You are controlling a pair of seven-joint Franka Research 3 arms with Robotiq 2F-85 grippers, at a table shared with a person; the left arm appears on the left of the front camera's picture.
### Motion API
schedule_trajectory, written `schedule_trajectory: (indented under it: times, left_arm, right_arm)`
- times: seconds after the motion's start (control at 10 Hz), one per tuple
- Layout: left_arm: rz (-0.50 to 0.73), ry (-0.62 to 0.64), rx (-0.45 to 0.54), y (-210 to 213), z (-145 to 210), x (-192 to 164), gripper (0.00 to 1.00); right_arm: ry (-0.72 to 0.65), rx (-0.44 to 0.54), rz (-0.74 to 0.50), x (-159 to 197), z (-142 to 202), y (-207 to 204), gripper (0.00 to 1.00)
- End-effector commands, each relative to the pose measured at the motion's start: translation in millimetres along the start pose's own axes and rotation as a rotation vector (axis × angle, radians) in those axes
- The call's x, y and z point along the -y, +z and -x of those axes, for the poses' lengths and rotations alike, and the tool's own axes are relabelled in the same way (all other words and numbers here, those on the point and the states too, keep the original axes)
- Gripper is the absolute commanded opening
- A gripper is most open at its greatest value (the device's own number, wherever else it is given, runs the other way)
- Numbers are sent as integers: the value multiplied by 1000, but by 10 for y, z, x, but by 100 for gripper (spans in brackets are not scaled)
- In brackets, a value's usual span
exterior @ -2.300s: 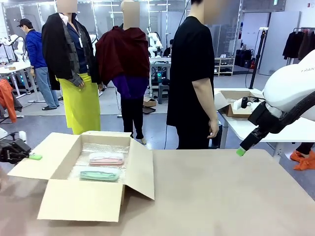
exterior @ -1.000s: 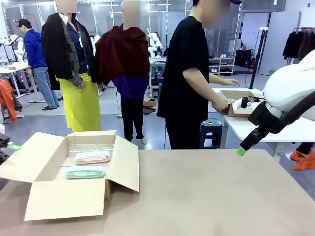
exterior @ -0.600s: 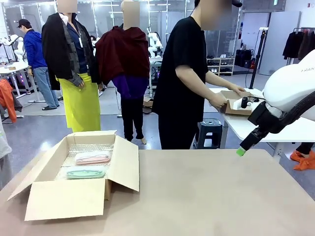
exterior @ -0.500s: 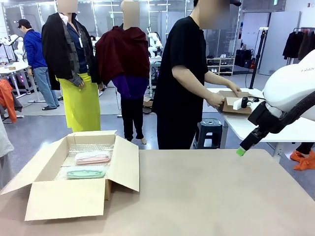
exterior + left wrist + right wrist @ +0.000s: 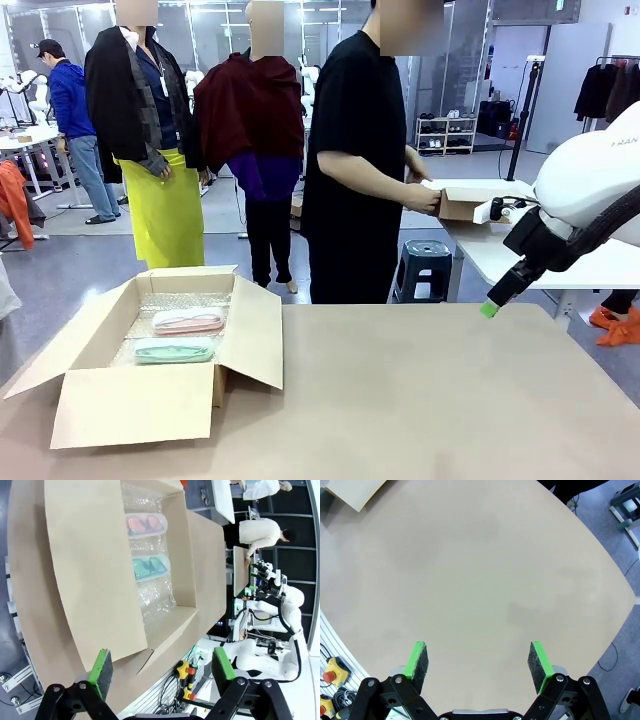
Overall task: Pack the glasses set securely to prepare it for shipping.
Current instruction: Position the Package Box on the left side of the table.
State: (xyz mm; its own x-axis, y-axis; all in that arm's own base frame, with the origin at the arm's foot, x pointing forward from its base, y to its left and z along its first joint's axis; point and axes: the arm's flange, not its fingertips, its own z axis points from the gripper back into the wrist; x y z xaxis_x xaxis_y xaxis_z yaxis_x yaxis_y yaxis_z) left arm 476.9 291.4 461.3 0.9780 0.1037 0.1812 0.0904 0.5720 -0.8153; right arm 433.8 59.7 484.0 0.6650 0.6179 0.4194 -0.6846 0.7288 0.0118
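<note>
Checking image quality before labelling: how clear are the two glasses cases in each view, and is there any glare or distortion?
Front view: even indoor light, pink case and green case sharp, soft shine on the bubble wrap. Left wrist view: both cases clear through their translucent tops, but the box edges bow from the wide lens. Right wrist view: table edge curves strongly, no glare.

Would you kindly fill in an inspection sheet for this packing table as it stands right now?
Surface: beige table, bare apart from the box at its left end.
Job's things: pink case and mint case lie side by side on bubble wrap inside the open cardboard box; flaps not yet closed.
Clutter: nothing seen.
Grippers: left gripper open, empty, hovering off the box's flap; right gripper open, empty, above bare table.
Cables: nothing seen on the table.
Surroundings: a person in black stands at the far side, holding a smaller box; stool nearby.
</note>
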Motion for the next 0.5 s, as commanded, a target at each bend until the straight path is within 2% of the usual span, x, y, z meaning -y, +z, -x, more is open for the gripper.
schedule_trajectory:
  times: [0.0,0.4]
  left_arm:
    - [13,1,6,68,1,-12,100]
    - [13,1,6,68,1,-12,100]
  right_arm:
    - [3,-8,6,2,-18,18,100]
    - [3,-8,6,2,-18,18,100]
